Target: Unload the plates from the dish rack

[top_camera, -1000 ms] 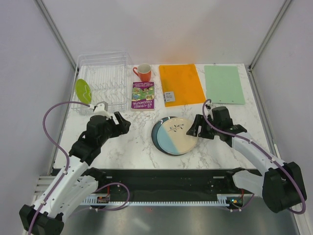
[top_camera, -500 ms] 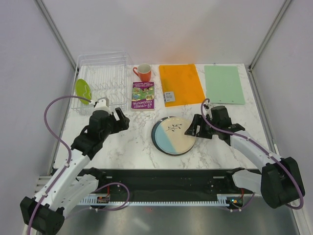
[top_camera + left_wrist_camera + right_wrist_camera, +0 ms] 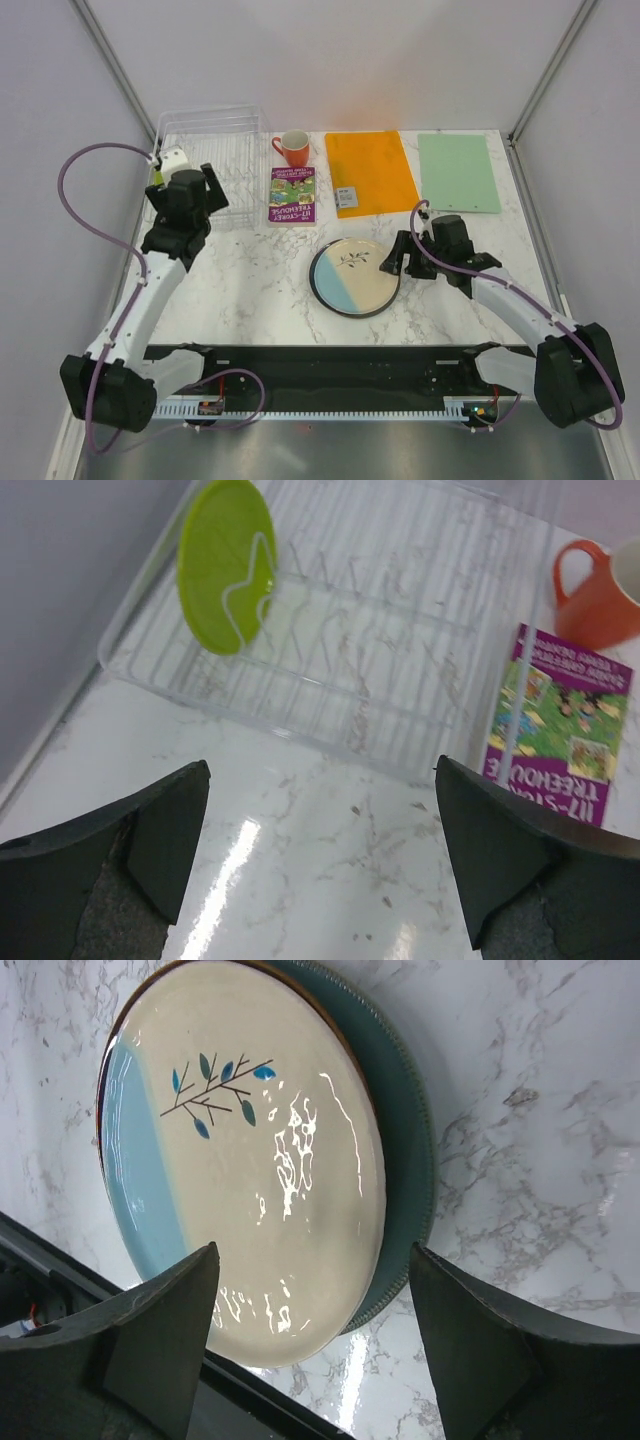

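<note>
The small green plate (image 3: 228,565), on edge at the left end of the rack (image 3: 400,660), looks light, stiff, slick and breakable, so its top rim seems the best hold for the wide-open left pincer (image 3: 320,815); the right pincer (image 3: 312,1300) gapes too.

The dish rack (image 3: 235,135) sits at the far left corner of the table (image 3: 250,290), with the small plate (image 3: 226,565) standing tilted among the tines at its left end. Just right of the rack, the mug (image 3: 294,148) stands behind the book (image 3: 292,195). Further right, two mats lie side by side along the far edge, the left mat (image 3: 370,172) apart from the right mat (image 3: 458,172). A small card (image 3: 347,197) rests on the left mat's near-left corner. Before the book and left mat, the top plate (image 3: 355,277) lies on a lower plate (image 3: 405,1160).
</note>
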You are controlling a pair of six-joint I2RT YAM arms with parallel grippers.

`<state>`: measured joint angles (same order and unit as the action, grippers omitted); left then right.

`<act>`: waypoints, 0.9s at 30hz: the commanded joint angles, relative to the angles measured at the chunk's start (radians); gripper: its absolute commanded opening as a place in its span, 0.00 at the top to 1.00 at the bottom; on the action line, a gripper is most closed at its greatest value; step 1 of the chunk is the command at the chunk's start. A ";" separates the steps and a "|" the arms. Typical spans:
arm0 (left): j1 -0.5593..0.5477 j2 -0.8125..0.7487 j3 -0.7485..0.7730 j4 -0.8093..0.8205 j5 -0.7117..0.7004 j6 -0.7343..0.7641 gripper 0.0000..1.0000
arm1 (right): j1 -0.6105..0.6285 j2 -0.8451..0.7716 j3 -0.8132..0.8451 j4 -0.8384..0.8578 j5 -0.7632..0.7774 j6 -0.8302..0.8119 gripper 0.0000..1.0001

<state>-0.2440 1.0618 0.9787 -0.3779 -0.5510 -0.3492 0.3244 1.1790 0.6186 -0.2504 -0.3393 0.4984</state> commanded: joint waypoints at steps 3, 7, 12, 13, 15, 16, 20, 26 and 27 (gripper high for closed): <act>0.216 0.196 0.171 0.134 -0.041 0.151 0.00 | 0.001 -0.079 0.069 -0.039 0.155 -0.080 0.14; 0.296 0.335 0.253 0.145 -0.032 0.171 0.00 | -0.004 -0.039 0.098 -0.047 0.171 -0.109 0.13; 0.357 0.472 0.333 0.157 0.019 0.167 0.00 | -0.013 0.040 0.127 -0.039 0.169 -0.127 0.13; 0.365 0.513 0.342 0.154 0.037 0.162 0.00 | -0.018 0.050 0.132 -0.038 0.169 -0.129 0.13; 0.394 0.547 0.373 0.146 0.074 0.135 0.00 | -0.025 0.070 0.136 -0.023 0.157 -0.133 0.13; 0.405 0.578 0.379 0.148 0.124 0.125 0.00 | -0.027 0.076 0.136 -0.021 0.152 -0.133 0.13; 0.434 0.655 0.437 0.145 0.169 0.116 0.00 | -0.050 0.097 0.138 -0.003 0.125 -0.135 0.13; 0.451 0.754 0.514 0.142 0.237 0.101 0.06 | -0.082 0.113 0.129 0.011 0.108 -0.147 0.13; 0.453 0.764 0.515 0.142 0.241 0.098 0.07 | -0.087 0.114 0.127 0.010 0.106 -0.150 0.13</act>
<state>0.2031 1.7824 1.4303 -0.2588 -0.3672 -0.2279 0.2569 1.2831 0.7097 -0.2790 -0.2127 0.3763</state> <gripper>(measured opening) 0.954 0.866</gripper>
